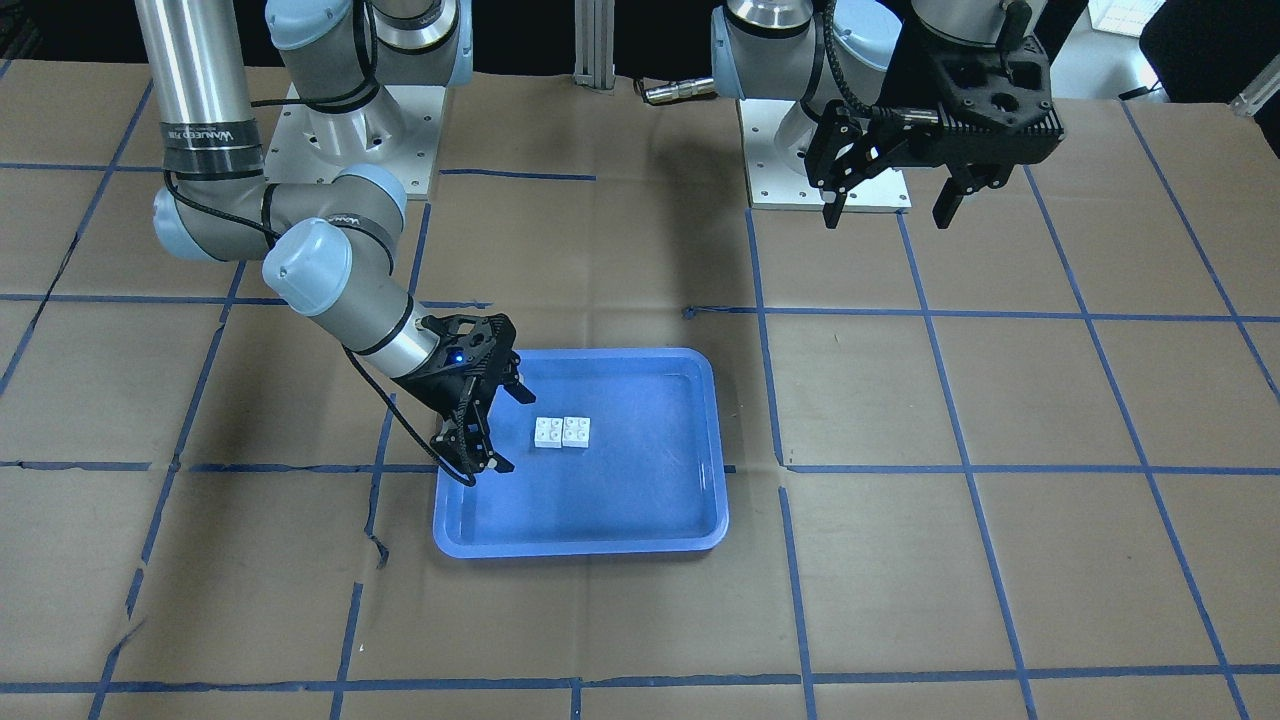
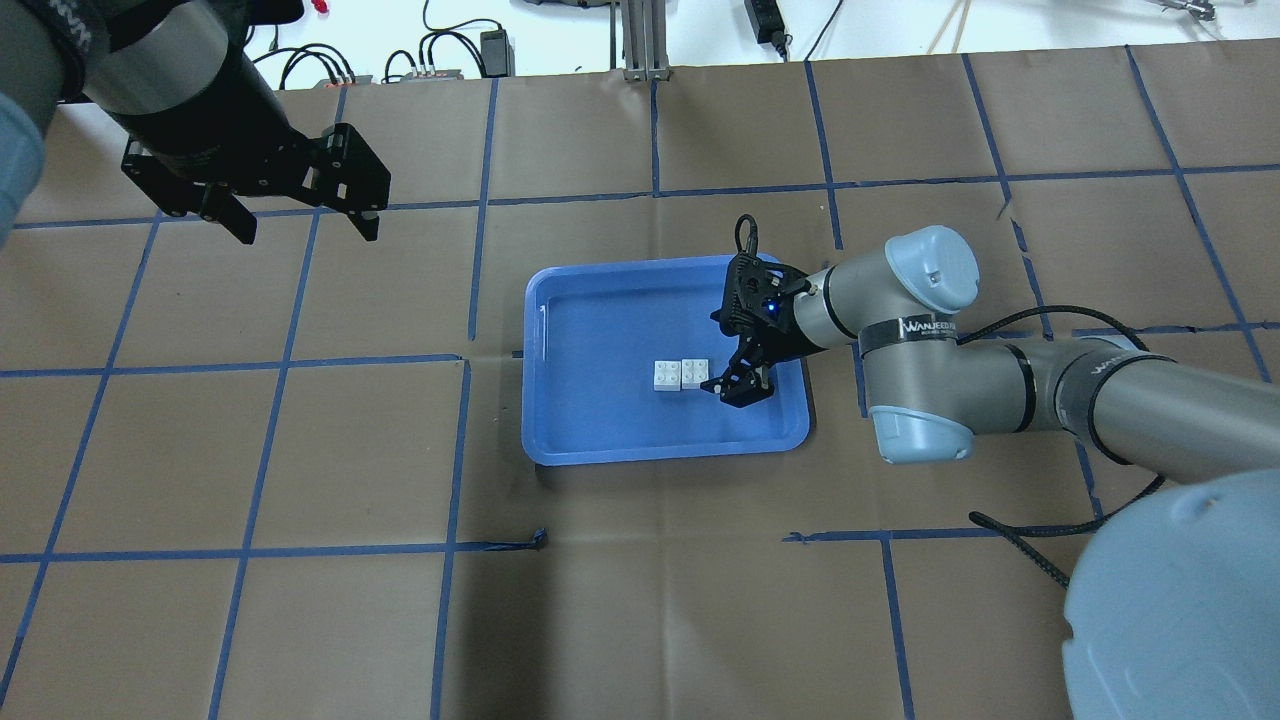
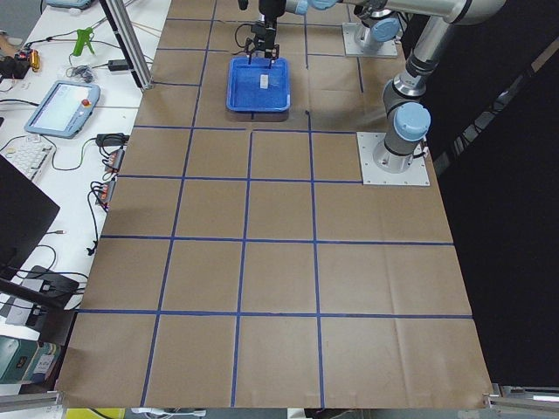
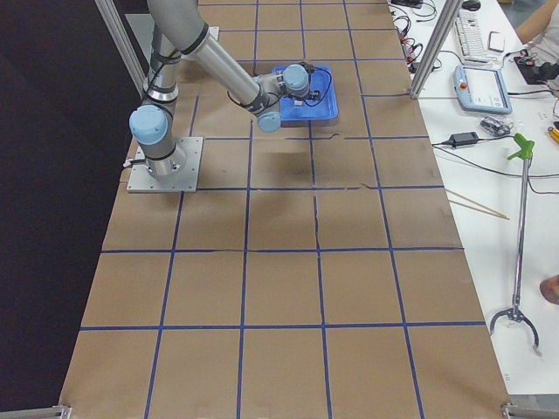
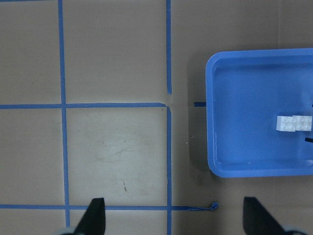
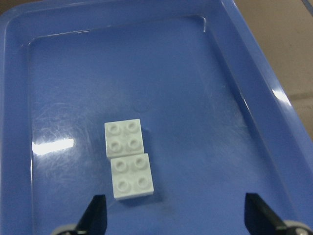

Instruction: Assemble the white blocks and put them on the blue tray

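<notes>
My right pincer (image 2: 727,352) hangs low over the tray (image 2: 600,330), at the tray's short end on my right side. Its jaws are spread wide and grip nothing. The blocks (image 2: 681,375) lie on the tray floor just beside its fingertips, not touched by them.

The two blocks sit side by side and touch along one edge, studs facing up. Together they make a short bar. Its long axis runs along the tray's long side and points at my right pincer. In my right wrist view the blocks (image 6: 128,159) are a little out of line, the nearer one shifted slightly sideways against the farther one. They rest nearer the tray's right half than its left, clear of the rim on every side.

My left pincer (image 2: 308,228) hovers above the table (image 2: 350,450), well apart from the tray, off its left short end and toward the far side. Its jaws are also wide and hold nothing. Its wrist camera looks straight down and catches the tray (image 5: 244,122) at the edge.
</notes>
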